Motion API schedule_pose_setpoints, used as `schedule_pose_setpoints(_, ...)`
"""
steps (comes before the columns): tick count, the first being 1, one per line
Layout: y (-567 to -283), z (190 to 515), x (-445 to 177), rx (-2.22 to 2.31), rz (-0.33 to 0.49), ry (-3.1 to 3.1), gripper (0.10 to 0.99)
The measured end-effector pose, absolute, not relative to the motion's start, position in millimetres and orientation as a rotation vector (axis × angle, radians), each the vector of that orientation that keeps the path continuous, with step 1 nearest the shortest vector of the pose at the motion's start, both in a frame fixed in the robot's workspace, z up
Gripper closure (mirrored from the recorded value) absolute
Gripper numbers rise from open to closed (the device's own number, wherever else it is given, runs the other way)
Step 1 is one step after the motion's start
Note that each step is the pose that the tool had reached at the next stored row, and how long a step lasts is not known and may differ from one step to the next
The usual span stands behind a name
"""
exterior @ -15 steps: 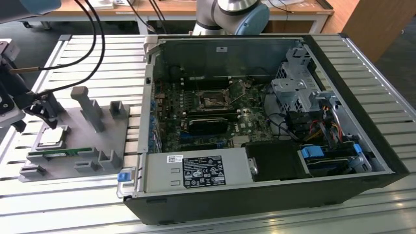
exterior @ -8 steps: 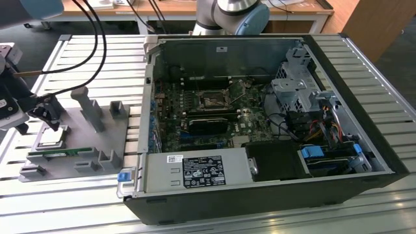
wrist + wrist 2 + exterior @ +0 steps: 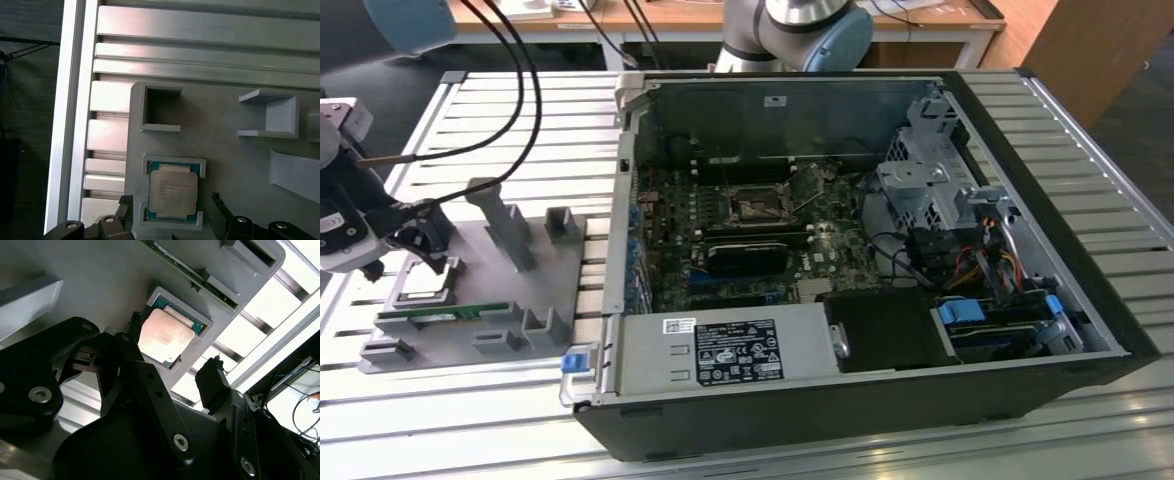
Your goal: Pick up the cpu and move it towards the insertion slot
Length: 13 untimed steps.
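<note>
Fingers [image 3: 220,212] stand wide either side of the cpu [image 3: 172,192], placed to grip it; it lies in a grey holder [image 3: 225,150] by the tabletop [image 3: 200,30] edge, well apart from the insertion slot [image 3: 757,207].

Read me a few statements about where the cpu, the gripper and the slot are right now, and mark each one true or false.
1. The cpu lies in its grey holder. True.
2. The gripper is shut on the cpu and holds it in the air. False: its fingers stand open, one on each side of the cpu, which lies in the holder.
3. The insertion slot is on the board inside the open computer case. True.
4. The green memory stick is plugged into that board. False: it lies on the grey plate outside the case, next to the cpu's holder.
</note>
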State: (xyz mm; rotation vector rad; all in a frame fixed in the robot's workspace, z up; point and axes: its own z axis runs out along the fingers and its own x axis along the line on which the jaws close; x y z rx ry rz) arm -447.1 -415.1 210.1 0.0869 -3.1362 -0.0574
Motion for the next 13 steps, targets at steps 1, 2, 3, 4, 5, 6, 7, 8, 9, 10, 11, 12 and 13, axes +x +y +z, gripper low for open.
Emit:
schedule_pose_setpoints(1,-415,209,-447,0.087,-0.057,-3.136,0.380)
schedule_pose_setpoints(2,-415,208,-447,0.087,-0.057,-3.136,0.380)
schedule_pose_setpoints(3,-415,207,-447,0.087,-0.057,-3.136,0.380)
schedule_pose_setpoints(4,-415,206,-447,0.087,-0.057,-3.136,0.380)
schedule_pose_setpoints(5,-415,205,-447,0.087,-0.057,-3.136,0.380)
schedule_pose_setpoints(6,-415,204,-446,0.087,-0.057,-3.136,0.380)
schedule_pose_setpoints(7,-415,203,-446,0.087,-0.057,-3.136,0.380)
schedule_pose_setpoints(8,-415,203,-446,0.087,-0.057,-3.136,0.380)
schedule_pose_setpoints(9,-415,202,-446,0.087,-0.057,-3.136,0.380)
schedule_pose_setpoints(10,-415,201,-446,0.086,-0.057,-3.136,0.380)
schedule_pose_setpoints(11,-415,200,-446,0.084,-0.057,-3.136,0.380)
schedule_pose_setpoints(12,-415,199,-446,0.082,-0.057,-3.136,0.380)
schedule_pose_setpoints(13,-415,199,-445,0.080,-0.057,-3.136,0.380)
